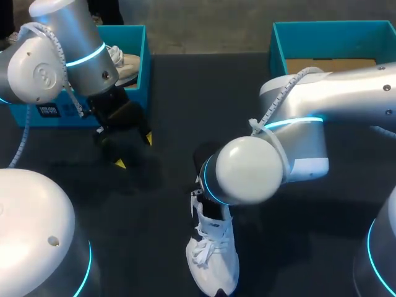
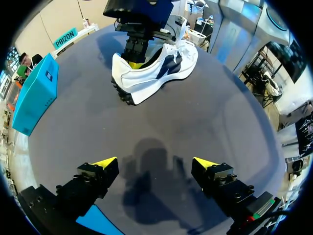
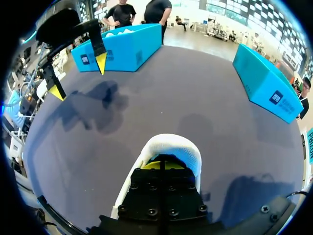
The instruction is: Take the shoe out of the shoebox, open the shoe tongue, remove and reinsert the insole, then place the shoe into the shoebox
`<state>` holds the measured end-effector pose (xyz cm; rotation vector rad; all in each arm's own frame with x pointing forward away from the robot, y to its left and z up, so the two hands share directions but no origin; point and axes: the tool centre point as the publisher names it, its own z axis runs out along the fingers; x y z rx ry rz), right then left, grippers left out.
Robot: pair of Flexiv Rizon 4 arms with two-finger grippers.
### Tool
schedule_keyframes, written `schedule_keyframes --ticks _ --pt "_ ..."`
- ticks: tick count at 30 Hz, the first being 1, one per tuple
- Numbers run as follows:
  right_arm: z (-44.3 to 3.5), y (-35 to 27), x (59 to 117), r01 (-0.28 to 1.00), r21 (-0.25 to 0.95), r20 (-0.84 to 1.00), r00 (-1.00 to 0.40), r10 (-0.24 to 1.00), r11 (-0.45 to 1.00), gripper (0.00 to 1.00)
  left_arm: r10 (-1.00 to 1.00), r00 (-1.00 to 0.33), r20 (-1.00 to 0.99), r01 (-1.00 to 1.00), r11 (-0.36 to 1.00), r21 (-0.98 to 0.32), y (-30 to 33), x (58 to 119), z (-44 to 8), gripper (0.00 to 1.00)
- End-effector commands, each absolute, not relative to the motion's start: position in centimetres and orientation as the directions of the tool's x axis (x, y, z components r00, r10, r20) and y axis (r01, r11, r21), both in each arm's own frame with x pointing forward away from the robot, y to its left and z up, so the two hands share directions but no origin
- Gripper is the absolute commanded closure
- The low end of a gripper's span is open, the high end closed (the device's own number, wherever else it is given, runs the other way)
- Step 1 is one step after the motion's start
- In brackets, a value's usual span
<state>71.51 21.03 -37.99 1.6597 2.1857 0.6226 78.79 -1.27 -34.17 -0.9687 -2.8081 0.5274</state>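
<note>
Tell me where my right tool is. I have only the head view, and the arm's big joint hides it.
Observer: The right wrist view shows the right tool reaching down into the opening of the shoe, at the heel end.
Operator: Confirm whether it has the insole.
Observer: Cannot tell. The tool's black body covers the opening in that view, so the inside is hidden.
Operator: Report how the shoe sits.
Observer: In the left wrist view it stands sole-down on the table, side-on to the open left tool and well ahead of it.
</note>
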Motion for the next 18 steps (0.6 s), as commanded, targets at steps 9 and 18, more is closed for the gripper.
schedule_keyframes --ticks 9,18 --pt "-40.9 21.0 71.0 0.843 0.516 0.048 -0.209 0.977 0.155 1.00 0.617 -0.787 0.005 0.574 0.735 -0.361 -1.3 78.8 -34.2 0.00" --pt "-41.6 20.8 69.1 0.883 0.447 0.055 -0.190 0.980 0.145 1.00 0.617 -0.787 0.005 0.574 0.735 -0.361 -1.3 78.8 -34.2 0.00"
